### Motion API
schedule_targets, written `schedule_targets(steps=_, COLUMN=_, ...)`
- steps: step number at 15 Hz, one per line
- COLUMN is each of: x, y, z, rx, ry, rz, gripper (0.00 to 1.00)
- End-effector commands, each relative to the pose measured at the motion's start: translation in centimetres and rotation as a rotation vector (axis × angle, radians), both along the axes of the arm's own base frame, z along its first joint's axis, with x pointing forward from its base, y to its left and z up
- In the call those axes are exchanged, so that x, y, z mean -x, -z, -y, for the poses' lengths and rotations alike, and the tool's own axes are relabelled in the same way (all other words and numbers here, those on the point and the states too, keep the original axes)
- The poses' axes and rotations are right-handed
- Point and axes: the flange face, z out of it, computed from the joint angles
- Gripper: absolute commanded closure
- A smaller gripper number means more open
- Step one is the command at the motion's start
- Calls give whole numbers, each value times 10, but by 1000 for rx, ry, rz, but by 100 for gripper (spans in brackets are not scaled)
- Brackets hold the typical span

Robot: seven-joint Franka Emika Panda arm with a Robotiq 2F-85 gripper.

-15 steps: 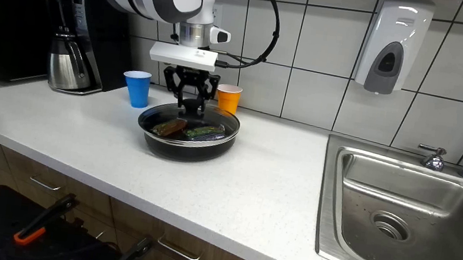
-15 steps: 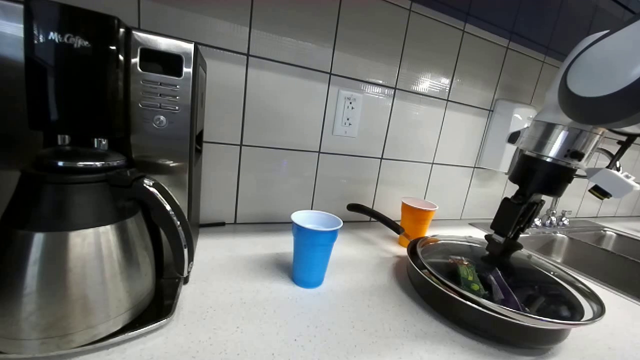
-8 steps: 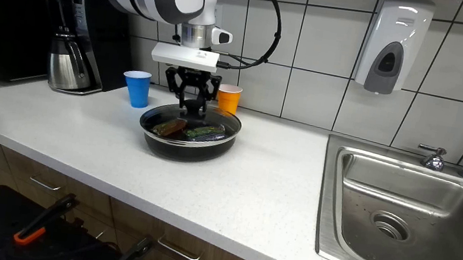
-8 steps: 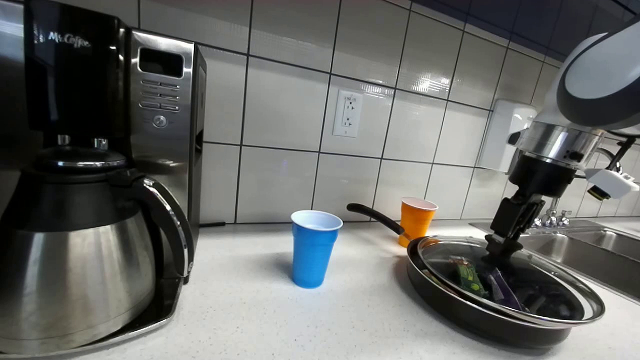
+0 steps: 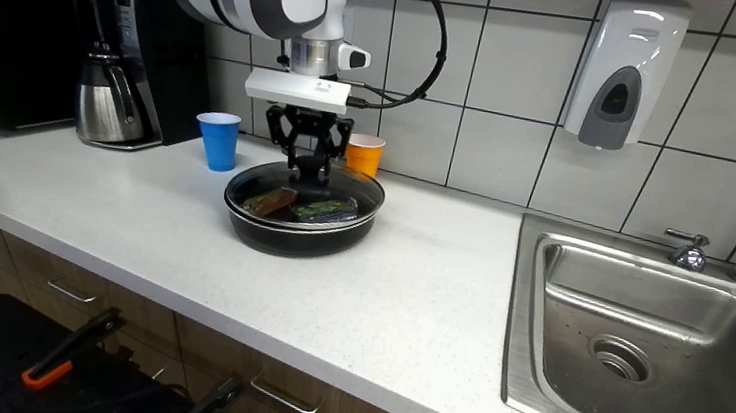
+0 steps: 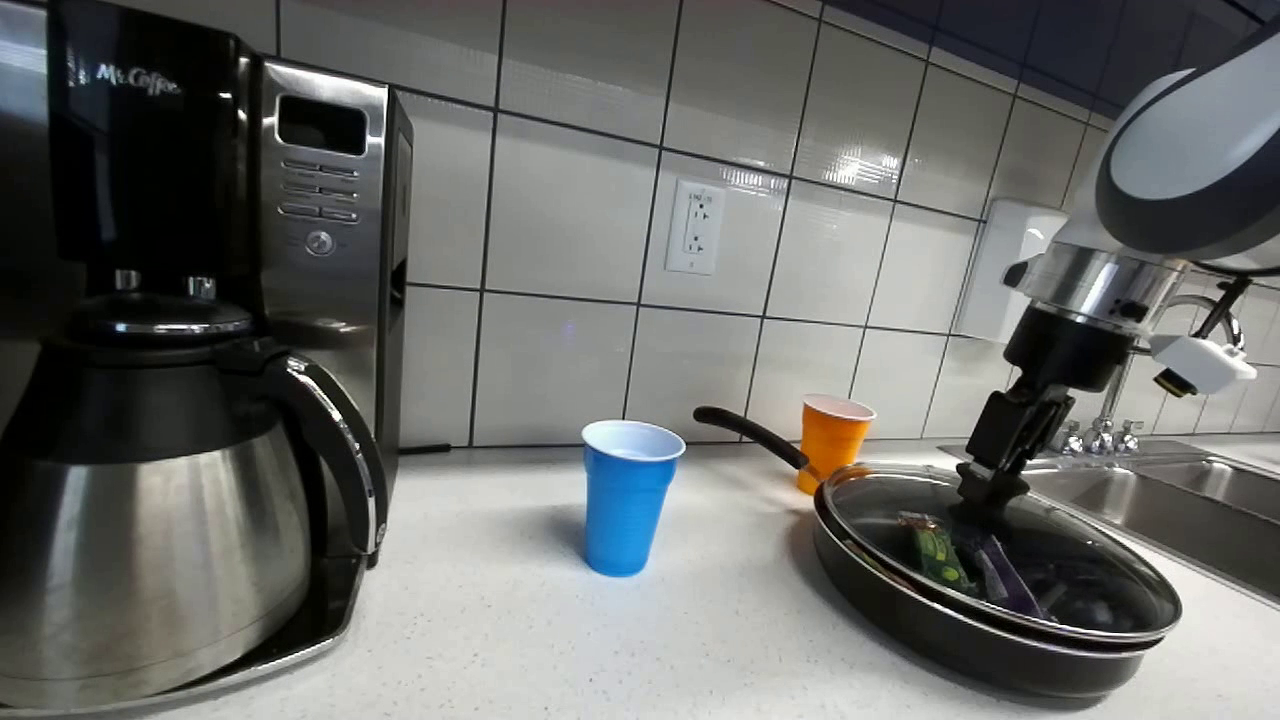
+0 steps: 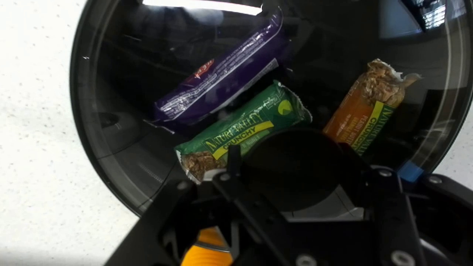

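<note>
Glass lid (image 7: 122, 85) fills most of the wrist view, and the gripper (image 7: 293, 160) has its round black knob (image 7: 292, 181) in its grasp. Through the glass I can see a purple bar (image 7: 218, 77), a green bar (image 7: 247, 125) and an orange bar (image 7: 362, 114), all three in wrappers. To manage this hold well, I'd grip square on the knob and keep the lid level, since a twist could let one side dip.

In an exterior view, the lid is over the black pan (image 5: 295, 243), which stands on the counter (image 5: 434, 300), nearer the wall edge than the front edge. A dark slit shows between lid and pan along the near side, so I'd judge that any move wants a slow, even pace to spare the rims. A blue cup (image 5: 217, 144) and an orange cup (image 5: 364, 156) stand near the wall edge; what they hold is hidden.

In an exterior view, the pan's handle (image 6: 752, 432) points toward the wall edge, beside the orange cup. The two rims look slightly mismatched; whether they touch anywhere I cannot tell. A coffee pot (image 6: 160, 540) sits in its coffee maker (image 6: 325, 400), top covered, contents out of sight.
</note>
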Motion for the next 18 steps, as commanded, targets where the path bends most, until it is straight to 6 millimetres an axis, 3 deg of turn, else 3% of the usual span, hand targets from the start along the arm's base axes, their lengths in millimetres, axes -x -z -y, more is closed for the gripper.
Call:
schedule_targets(steps=1, x=-17, y=-9, z=-8, rx=-4, ry=-35, rz=36, gripper=61)
schedule_targets(steps=9, x=-16, y=-1, z=-13, rx=-1, ry=-48, rz=18, gripper=61)
schedule_targets(steps=10, x=-15, y=-4, z=-14, rx=-3, ry=-51, rz=19, gripper=22)
schedule_targets(steps=11, x=-13, y=-6, z=-15, rx=0, ry=-54, rz=22, gripper=10)
schedule_targets(steps=13, x=-9, y=-14, z=-23, rx=8, ry=-74, rz=36, gripper=0)
schedule_targets(steps=18, x=11, y=-35, z=-48, rx=58, ry=-157, rz=62, gripper=0)
